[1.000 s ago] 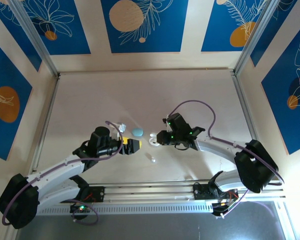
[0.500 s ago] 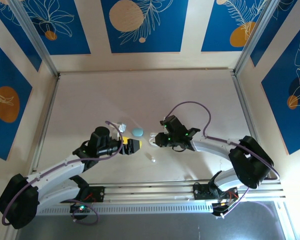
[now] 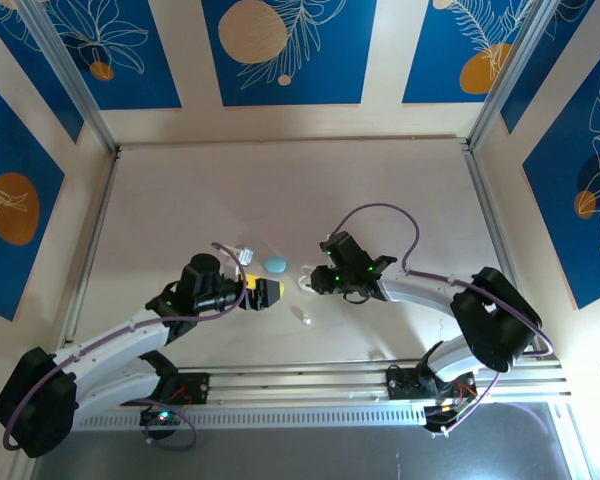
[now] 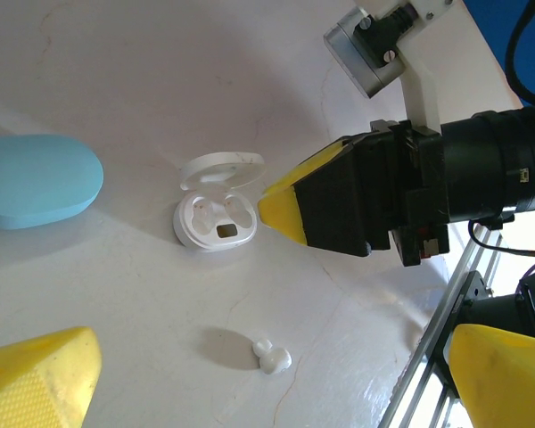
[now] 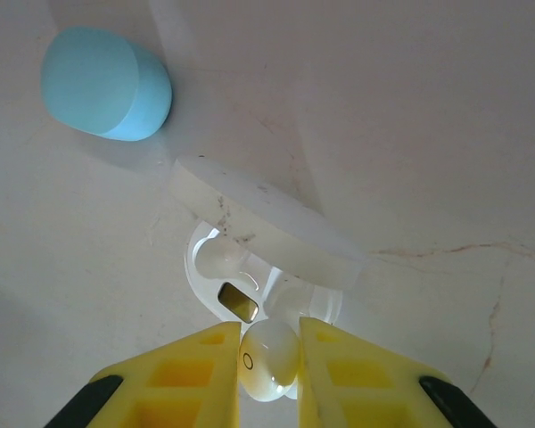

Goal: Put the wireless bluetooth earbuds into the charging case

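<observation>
The white charging case (image 5: 216,267) lies open on the table, lid (image 5: 267,223) tipped back. My right gripper (image 5: 269,343) is shut on a white earbud (image 5: 269,359), holding it just over the case's near rim by the right-hand well. From above, the right gripper (image 3: 315,282) sits at the case (image 3: 306,283). A second white earbud (image 4: 272,357) lies loose on the table nearer the arms' bases, a little to the right of the wide-open fingers of my left gripper (image 4: 267,383). The left wrist view also has the open case (image 4: 216,214), with the right gripper's yellow fingertip (image 4: 290,201) beside it.
A closed pale blue case (image 3: 275,265) lies just left of the white one, a short way beyond the left gripper (image 3: 270,291). A metal rail (image 3: 310,380) runs along the near edge of the table. Aluminium posts stand at the far corners.
My right gripper has lowered toward the white case, still holding the earbud. The left arm has not moved.
</observation>
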`<state>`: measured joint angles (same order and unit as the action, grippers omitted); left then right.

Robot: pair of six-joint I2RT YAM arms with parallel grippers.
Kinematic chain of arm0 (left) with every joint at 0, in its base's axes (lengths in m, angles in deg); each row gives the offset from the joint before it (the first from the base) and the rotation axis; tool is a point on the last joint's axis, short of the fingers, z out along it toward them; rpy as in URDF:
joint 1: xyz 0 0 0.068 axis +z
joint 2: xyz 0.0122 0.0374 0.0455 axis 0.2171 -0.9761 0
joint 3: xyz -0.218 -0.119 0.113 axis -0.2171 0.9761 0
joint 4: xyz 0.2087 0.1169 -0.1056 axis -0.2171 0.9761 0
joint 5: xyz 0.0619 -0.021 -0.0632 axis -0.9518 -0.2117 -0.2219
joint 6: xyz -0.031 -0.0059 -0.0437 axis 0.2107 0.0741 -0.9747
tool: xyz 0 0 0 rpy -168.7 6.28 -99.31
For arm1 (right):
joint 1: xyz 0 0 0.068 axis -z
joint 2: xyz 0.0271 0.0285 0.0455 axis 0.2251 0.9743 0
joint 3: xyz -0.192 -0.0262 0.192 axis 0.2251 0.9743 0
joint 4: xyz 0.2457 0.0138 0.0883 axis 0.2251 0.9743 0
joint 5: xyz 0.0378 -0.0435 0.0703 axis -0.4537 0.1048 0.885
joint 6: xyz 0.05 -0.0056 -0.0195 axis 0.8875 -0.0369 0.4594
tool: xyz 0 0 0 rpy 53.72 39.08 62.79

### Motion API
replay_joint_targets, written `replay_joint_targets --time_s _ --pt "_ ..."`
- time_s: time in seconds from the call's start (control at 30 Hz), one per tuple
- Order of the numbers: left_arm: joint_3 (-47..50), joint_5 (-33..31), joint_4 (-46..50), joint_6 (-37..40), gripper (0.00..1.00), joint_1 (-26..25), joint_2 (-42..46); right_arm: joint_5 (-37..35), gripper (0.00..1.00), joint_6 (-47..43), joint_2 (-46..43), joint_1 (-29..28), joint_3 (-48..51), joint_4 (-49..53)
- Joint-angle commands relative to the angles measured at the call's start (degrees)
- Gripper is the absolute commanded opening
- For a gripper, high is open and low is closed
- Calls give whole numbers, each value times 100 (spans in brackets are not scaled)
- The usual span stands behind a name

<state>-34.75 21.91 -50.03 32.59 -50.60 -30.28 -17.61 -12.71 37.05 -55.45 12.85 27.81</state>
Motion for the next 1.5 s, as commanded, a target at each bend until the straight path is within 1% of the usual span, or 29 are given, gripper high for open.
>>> replay_joint_targets --time_s 0.0,0.4,0.83,1.2,1.37,1.47 --pt "40 51 -54 53 100 -63 33 -28 20 -45 100 -49 -199 -104" --pt "49 54 -3 53 100 -84 82 -30 19 -72 230 -71 -343 -80" --pt "58 -15 226 80 100 -89 332 -14 19 -133 485 -59 -478 -63" --pt "58 -18 203 67 100 -96 317 -96 20 -142 601 -95 -517 73" --pt "70 -26 196 67 100 -93 316 -209 21 -142 575 -147 -550 231" --pt "67 -18 195 64 100 -96 321 -231 25 -142 557 -166 -593 303"
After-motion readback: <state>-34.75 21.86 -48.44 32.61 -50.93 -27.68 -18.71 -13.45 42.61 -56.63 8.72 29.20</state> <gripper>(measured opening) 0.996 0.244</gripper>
